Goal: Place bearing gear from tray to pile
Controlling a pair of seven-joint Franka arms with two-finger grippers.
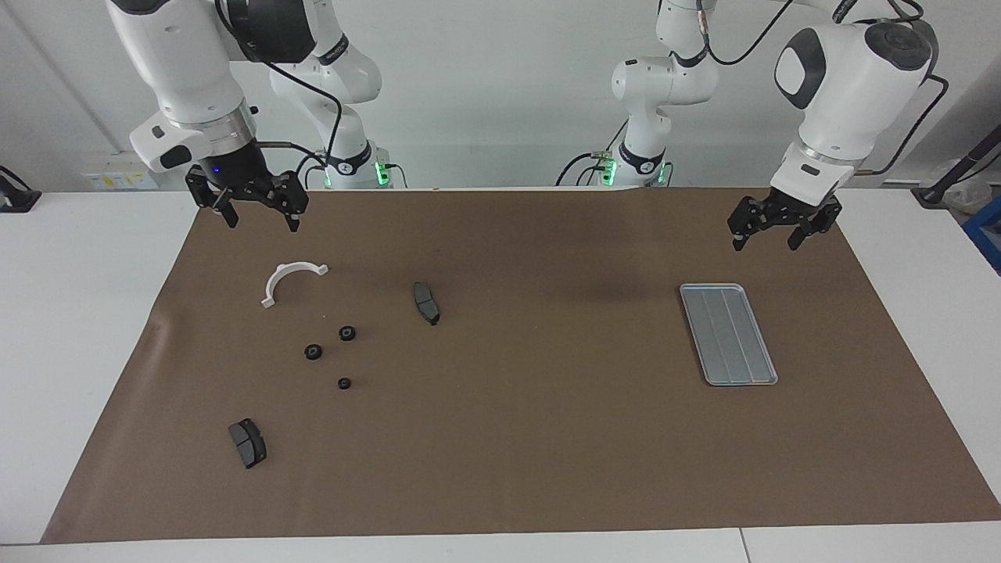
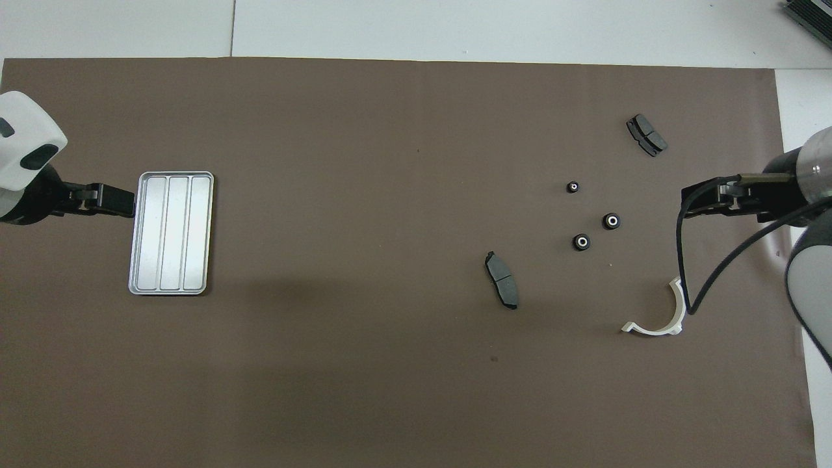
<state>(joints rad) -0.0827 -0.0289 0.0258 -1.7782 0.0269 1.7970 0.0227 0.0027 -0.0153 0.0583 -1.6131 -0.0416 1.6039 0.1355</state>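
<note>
The tray [image 1: 729,334] lay with nothing in it toward the left arm's end of the worktop [image 1: 47,313], on a brown mat [image 1: 532,438]. The pile [image 1: 334,354] counted three black gears, loose on the mat toward the right arm's end. Two dark pads [image 1: 426,303] and one white bracket [image 1: 291,281] lay around them. The left hand [image 1: 773,234] hung fingers apart over the mat near the tray; the right hand [image 1: 256,214] hung fingers apart above the mat's edge, holding nothing. A white wall [image 1: 485,94] stood at the back.
</note>
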